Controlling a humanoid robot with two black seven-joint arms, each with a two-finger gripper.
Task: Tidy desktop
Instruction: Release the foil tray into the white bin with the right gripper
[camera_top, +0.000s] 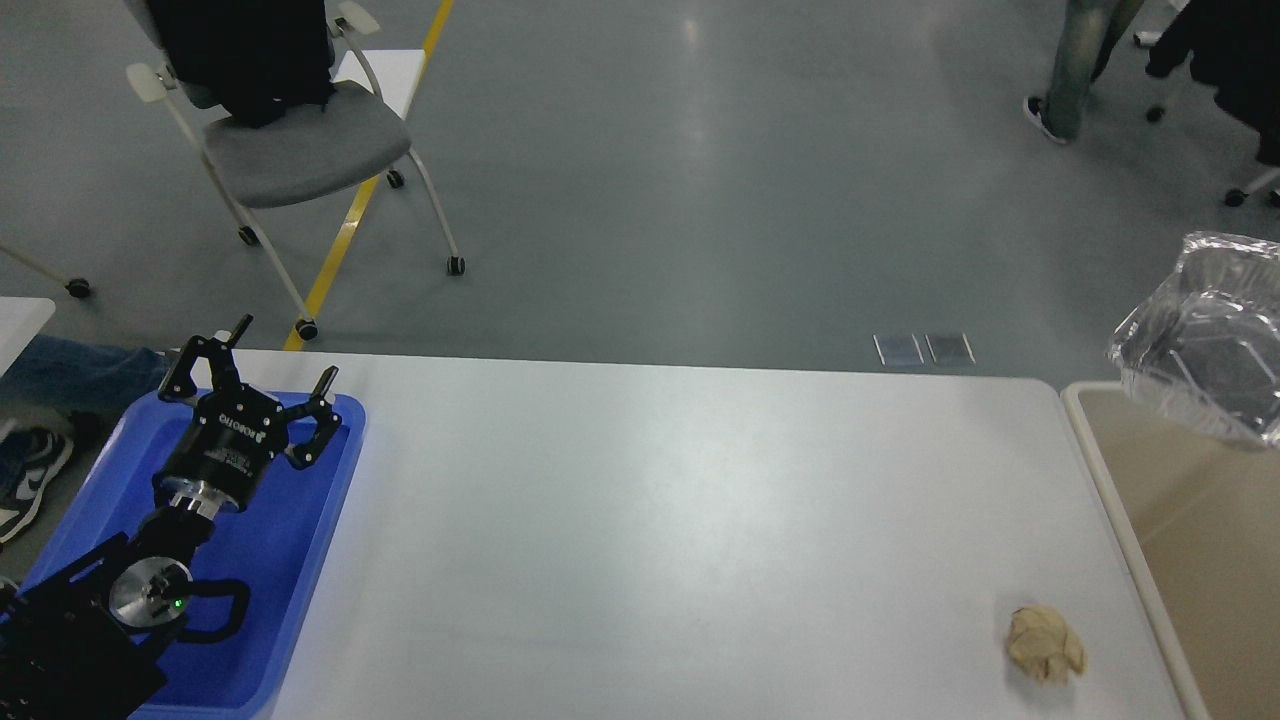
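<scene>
L gripper (283, 378) hangs over the blue tray (262, 560) at about 8 o'clock in the head view, fingers (323, 385) spread wide apart, nothing btwn them. Tray sits on the worktop's left end. The worktop (640, 520) is a big plain white matte slab w/ rounded corners, filling the lower centre, mostly bare, soft glare in the middle. At 4 o'clock on it, near the right edge, lies a crumpled tan paper wad (1044, 644). Just past that edge, at 3 o'clock: beige white-rimmed bin (1190, 520), crinkled clear plastic container (1205, 345) above it. R gripper not visible.
</scene>
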